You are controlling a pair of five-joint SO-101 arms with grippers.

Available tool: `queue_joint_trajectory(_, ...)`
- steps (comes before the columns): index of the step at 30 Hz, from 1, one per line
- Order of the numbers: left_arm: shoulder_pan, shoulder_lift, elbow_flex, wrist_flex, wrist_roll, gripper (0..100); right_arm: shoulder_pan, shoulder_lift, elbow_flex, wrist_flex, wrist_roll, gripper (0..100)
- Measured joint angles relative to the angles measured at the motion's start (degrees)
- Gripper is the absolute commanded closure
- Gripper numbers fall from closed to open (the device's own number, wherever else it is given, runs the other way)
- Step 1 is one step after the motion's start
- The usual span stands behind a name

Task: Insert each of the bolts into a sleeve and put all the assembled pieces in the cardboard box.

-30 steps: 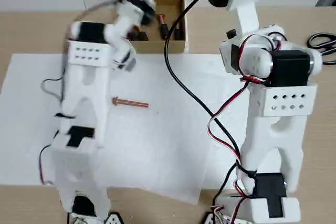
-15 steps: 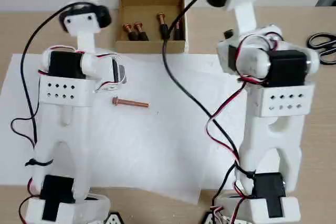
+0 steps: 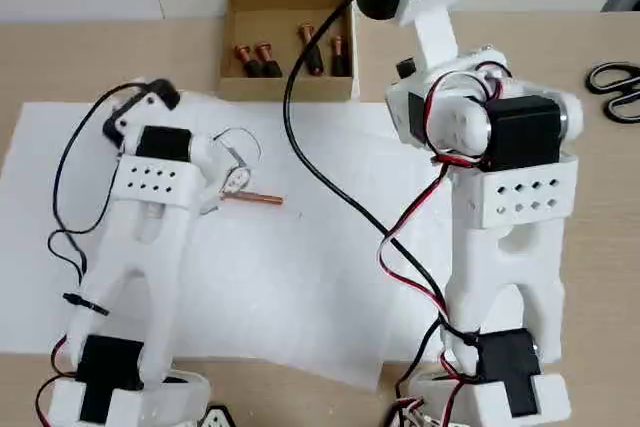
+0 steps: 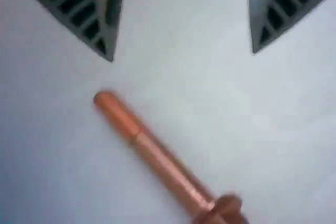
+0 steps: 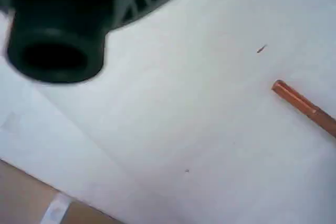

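Observation:
A bare copper bolt (image 3: 262,199) lies on the white paper sheet (image 3: 300,277). My left gripper (image 3: 236,169) hangs over its head end, open. In the left wrist view the same bolt (image 4: 157,156) lies flat just short of the gap between the spread fingertips (image 4: 102,40), and the left gripper (image 4: 181,51) touches nothing. My right gripper (image 5: 73,3) is shut on a black sleeve (image 5: 55,51) whose open end shows, held above the paper, with the bolt's tip (image 5: 302,103) farther off. The cardboard box (image 3: 232,22) at the back holds several assembled pieces (image 3: 312,49).
Black scissors (image 3: 615,87) lie on the wooden table at the far right. A black cable (image 3: 300,127) from the right arm (image 3: 500,177) crosses the paper to the right of the bolt. The paper's near half is bare.
The left arm swung back from the cardboard box and came down over the bolt on the paper. The right arm shifted slightly left. The bolt stayed put.

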Motion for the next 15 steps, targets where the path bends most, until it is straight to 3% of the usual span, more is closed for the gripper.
queue_joint_trajectory(7,0.00,0.00,10.37,-17.14,7.21,84,0.09,0.00,0.00,0.00,-0.97,99.5)
queue_joint_trajectory(15,0.00,0.00,16.09,-24.18,7.38,84,0.18,0.00,0.00,0.00,-1.05,99.5)
